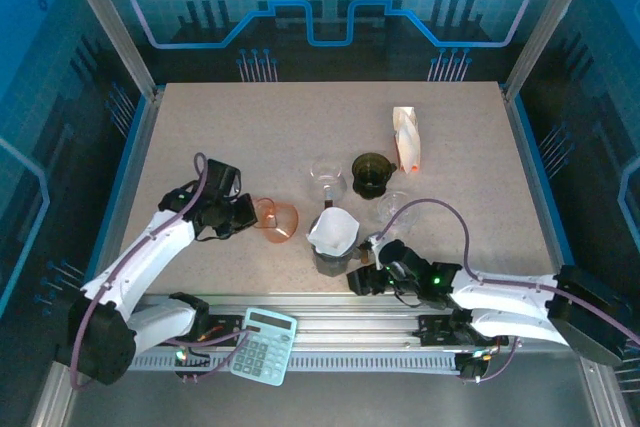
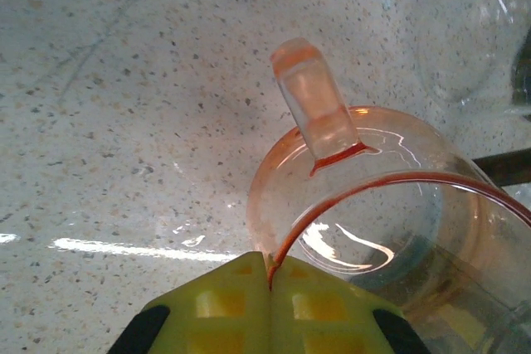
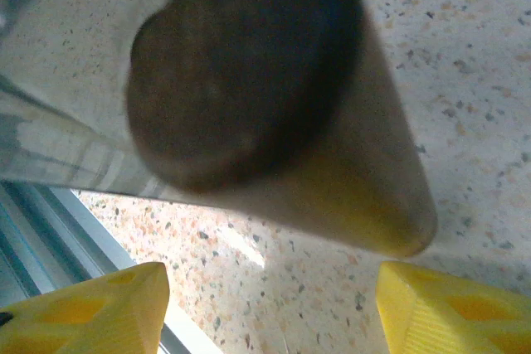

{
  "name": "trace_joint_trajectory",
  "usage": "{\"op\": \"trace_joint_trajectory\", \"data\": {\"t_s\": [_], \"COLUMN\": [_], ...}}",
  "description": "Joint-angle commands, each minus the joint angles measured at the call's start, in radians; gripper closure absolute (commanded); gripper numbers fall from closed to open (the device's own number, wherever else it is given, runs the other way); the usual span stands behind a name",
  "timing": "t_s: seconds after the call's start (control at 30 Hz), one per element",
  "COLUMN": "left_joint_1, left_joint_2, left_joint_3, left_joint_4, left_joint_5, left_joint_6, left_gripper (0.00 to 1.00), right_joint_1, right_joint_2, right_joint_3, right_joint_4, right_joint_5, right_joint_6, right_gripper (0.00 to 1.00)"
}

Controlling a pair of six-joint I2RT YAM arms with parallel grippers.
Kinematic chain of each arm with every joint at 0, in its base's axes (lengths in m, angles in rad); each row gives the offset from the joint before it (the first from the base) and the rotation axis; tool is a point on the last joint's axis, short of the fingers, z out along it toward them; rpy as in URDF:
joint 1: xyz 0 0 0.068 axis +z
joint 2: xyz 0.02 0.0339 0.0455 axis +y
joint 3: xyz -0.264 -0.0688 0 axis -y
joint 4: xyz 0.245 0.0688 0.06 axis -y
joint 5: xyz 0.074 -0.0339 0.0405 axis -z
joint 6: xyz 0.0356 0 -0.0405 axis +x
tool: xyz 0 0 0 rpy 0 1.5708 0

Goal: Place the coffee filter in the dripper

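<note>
At the near edge, about six o'clock, lies a calculator [image 1: 265,345]. Just beyond, the right gripper [image 1: 356,275] stands spread beside the dripper [image 1: 328,261], which holds the white coffee filter [image 1: 335,229]. At its nine o'clock, the left gripper [image 2: 270,275] pinches an orange glass mug [image 2: 319,109] by the rim.

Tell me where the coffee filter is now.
In the top view, the white coffee filter sits in the grey dripper near the front edge of the table, with the orange cup to its left and the right gripper at its lower right.
</note>
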Motion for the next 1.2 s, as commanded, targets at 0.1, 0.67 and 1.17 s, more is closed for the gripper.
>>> {"op": "trace_joint_trajectory", "data": {"t_s": [0.1,0.67,1.17], "left_joint_1": [0.08,0.195,0.239], "left_joint_2": [-0.091,-0.222,-0.298], "left_joint_3": [-0.013,-0.073,-0.036], "left_joint_4": [0.003,-0.056,-0.198], "left_joint_5": [0.009,0.004,-0.127], "left_joint_6": [-0.039,-0.041,-0.012], "left_gripper": [1.0,1.0,1.0], "right_joint_1": [0.013,0.003,-0.055], "right_joint_2": [0.099,0.402,0.683], "right_joint_3": [0.068,0.244,0.537], "right_joint_4": [0.144,0.293,0.279], "right_joint_5": [0.022,0.005,-0.008], "right_joint_6": [-0.011,-0.05,-0.054], "right_gripper": [0.32,0.33,0.35]}}
